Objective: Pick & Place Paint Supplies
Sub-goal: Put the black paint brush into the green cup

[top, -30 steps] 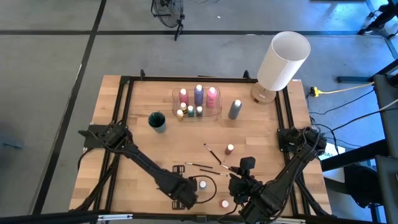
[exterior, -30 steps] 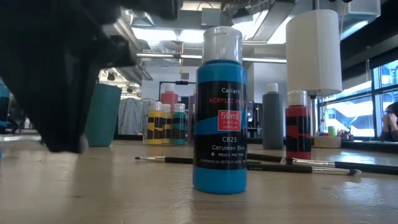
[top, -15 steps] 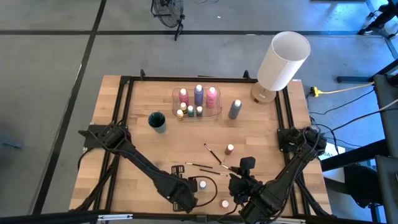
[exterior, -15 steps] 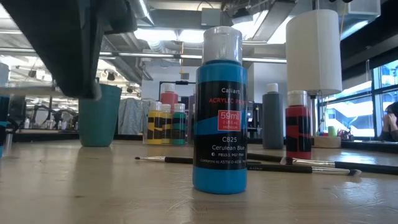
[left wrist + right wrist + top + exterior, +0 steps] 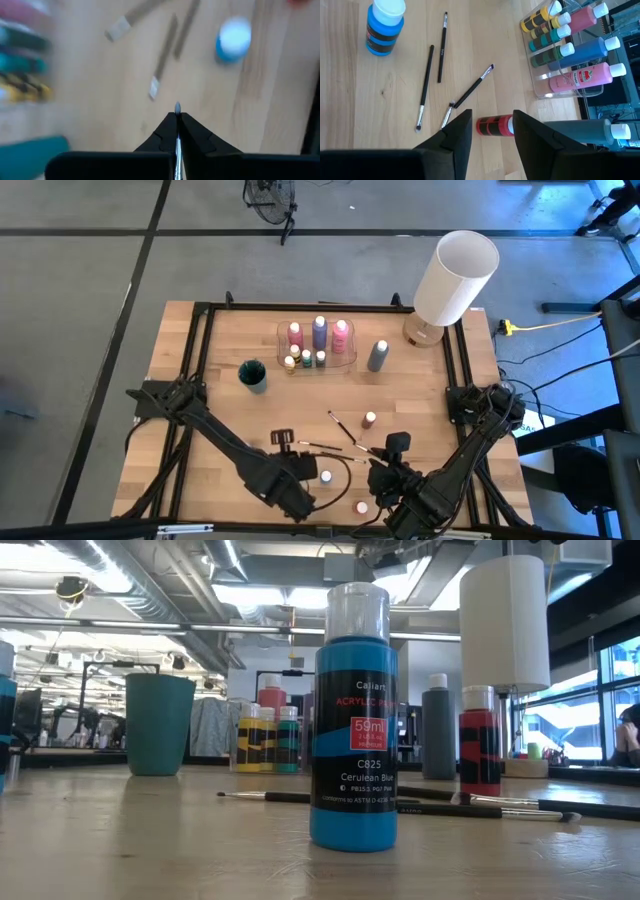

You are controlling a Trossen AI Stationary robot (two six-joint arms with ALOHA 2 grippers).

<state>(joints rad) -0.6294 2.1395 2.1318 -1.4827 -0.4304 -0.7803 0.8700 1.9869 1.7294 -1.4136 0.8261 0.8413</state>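
My left gripper (image 5: 177,119) is shut and raised above the table's near middle (image 5: 283,439), left of the blue paint bottle (image 5: 325,477). A thin light brush tip (image 5: 177,106) sticks out past its fingertips. Several paintbrushes (image 5: 426,84) lie flat on the wood between the blue bottle and a small red bottle (image 5: 494,125), which stands upright. My right gripper (image 5: 492,131) hangs open above the table, short of the red bottle, with nothing between its fingers. More paint bottles (image 5: 318,332) stand in a clear tray (image 5: 350,360) at the far middle. My left gripper pinches a thin paintbrush between its two shut fingers, and the brush runs along the fingers. Only its light tip (image 5: 177,106) shows beyond the fingertips, with a pale line in the seam between them. The fingers slant down from above, and the brush is clear of the table.
A teal cup (image 5: 253,374) stands left of the tray and a grey bottle (image 5: 377,355) right of it. A big white lamp (image 5: 455,277) fills the far right corner. A small pink-capped bottle (image 5: 362,507) stands near the front edge.
My left gripper has risen from the tabletop, still shut, and has left the low view, where it filled the left side a second ago. It has also tipped and shifted a little toward the far edge. My right gripper has kept still.
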